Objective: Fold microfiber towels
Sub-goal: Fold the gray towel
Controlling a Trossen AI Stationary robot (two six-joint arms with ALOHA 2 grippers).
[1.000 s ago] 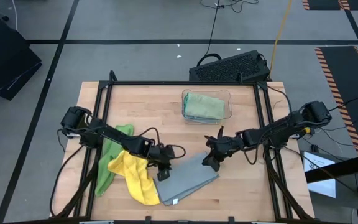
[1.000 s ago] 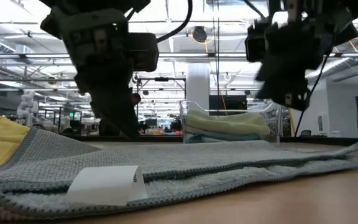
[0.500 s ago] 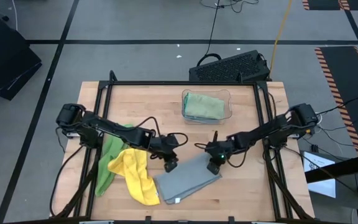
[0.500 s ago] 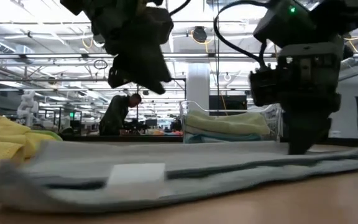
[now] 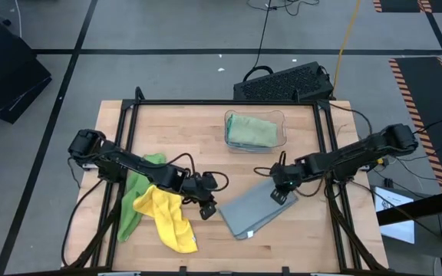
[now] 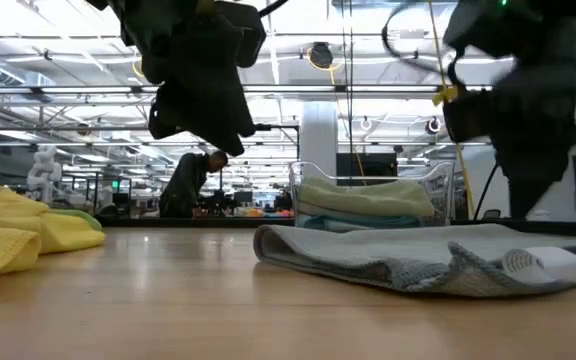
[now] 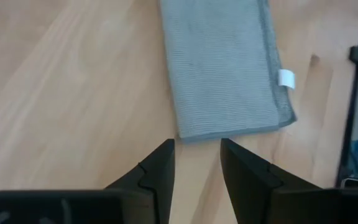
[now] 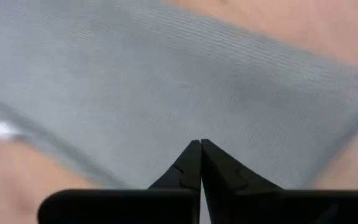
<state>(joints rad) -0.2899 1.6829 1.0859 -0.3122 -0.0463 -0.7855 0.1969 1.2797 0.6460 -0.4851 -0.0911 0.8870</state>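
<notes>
- Grey towel (image 5: 253,211) lies folded into a long strip on the worktop (image 5: 175,126), toward the front edge and right of centre, in front of the clear bin (image 5: 255,130) that holds folded cloths.
- Right claw (image 5: 281,192) sits at the strip's far right end with its fingers clenched together; the right wrist view shows them closed over grey cloth, though whether a pinch of fabric is between them I cannot tell.
- Left claw (image 5: 206,208) hovers just beside the strip's near left end, fingers parted and holding nothing.
- Yellow towel (image 5: 169,218) and bright green towel (image 5: 135,195) lie crumpled together at the left, well apart from the grey one.
- Doing the step well, as I judge it: keep the layers aligned while bringing one short end over the other, hold the opposite end flat with the free claw, and avoid dragging the strip so the edges stay square.
- Long axis of the strip runs diagonally, from the front left up toward the back right; its white tag (image 7: 286,78) sits on a long edge near one short end.
</notes>
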